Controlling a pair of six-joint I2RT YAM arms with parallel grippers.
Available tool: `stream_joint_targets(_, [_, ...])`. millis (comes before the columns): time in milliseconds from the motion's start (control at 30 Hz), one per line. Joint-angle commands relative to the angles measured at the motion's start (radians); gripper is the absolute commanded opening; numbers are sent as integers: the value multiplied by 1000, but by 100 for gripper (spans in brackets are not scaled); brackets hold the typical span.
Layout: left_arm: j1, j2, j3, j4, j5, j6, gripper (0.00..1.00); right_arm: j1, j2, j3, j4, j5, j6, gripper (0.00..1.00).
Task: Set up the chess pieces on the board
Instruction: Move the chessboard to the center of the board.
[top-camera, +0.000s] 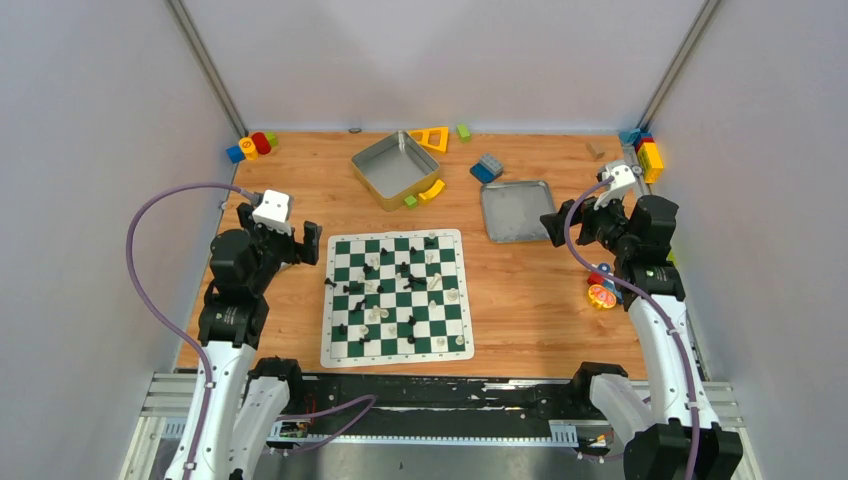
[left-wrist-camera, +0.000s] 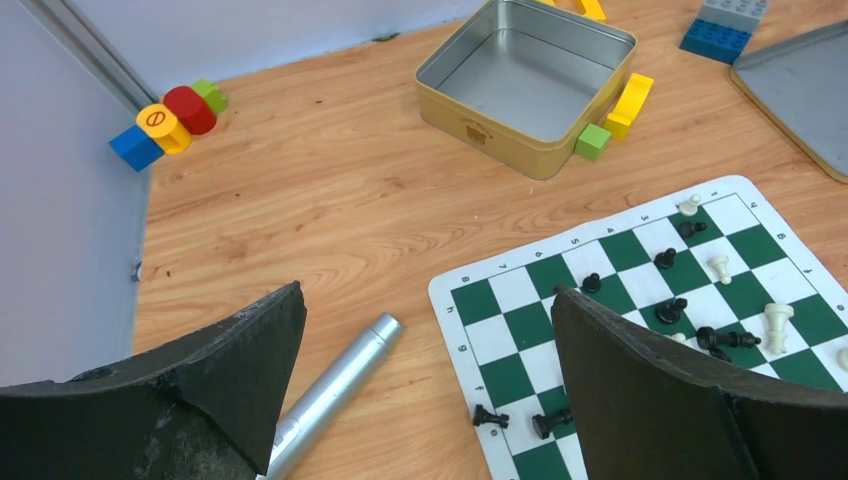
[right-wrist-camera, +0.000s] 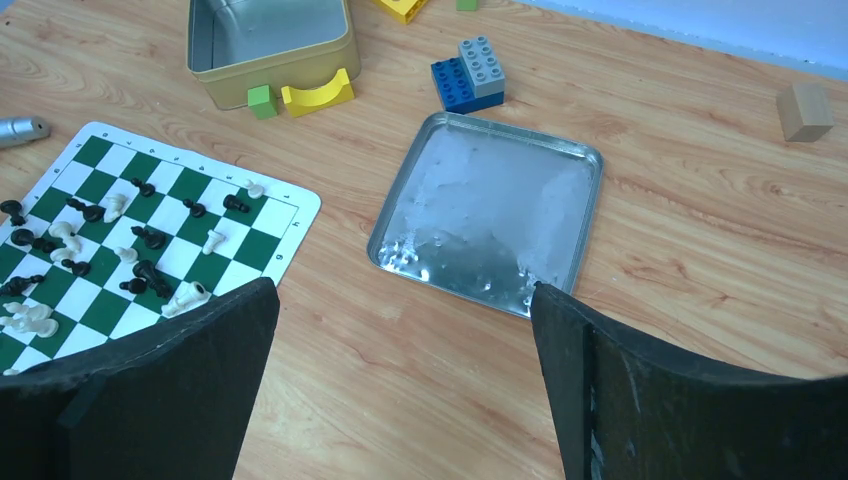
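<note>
Board (top-camera: 400, 358): flat on the tabletop (top-camera: 270, 170), centre, near edge, between the two arms. Left end effector (left-wrist-camera: 428, 300): jaws wide, holding nothing, above bare wood just off the board's far-left corner. Right end effector (right-wrist-camera: 402, 290): jaws wide, holding nothing, well right of the board, above the near edge of a flat grey tray (top-camera: 517, 210). Pieces (top-camera: 405, 272): black and cream, mixed, scattered over the squares, thickest in the far and middle rows; several lie on their sides, none in ranks. Silver tube (left-wrist-camera: 335, 390): lying on the wood beside the board's left edge, under the left end effector. Open gold tin (top-camera: 395, 165): beyond the board, with a yellow arch (top-camera: 432, 190) and a green cube (top-camera: 410, 201) against its near-right side. Blue-and-grey block (top-camera: 487, 167): just behind the tray. Coloured blocks: far-left corner (top-camera: 252, 146) and far-right corner (top-camera: 645, 152).
</note>
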Motion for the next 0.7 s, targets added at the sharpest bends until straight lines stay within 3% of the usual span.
stream_joint_targets(0, [4,-6,-4,18,14,8,100,0,-4,2,38,-22,-6,100])
stream_joint_targets(300, [4,-6,-3,12,10,15,100,0,2,4,32,-51,-10,100])
stream_joint_targets(433, [4,-7,6,-2,10,19,100,2,18,13,15,-140,-33,100])
stream_joint_targets(533, [4,-3,16,-16,15,23,100,69,79,35,1,-79,-49,100])
stream_joint_targets(667, [4,4,19,-21,21,29,100,260,193,73,17,51,-102,100])
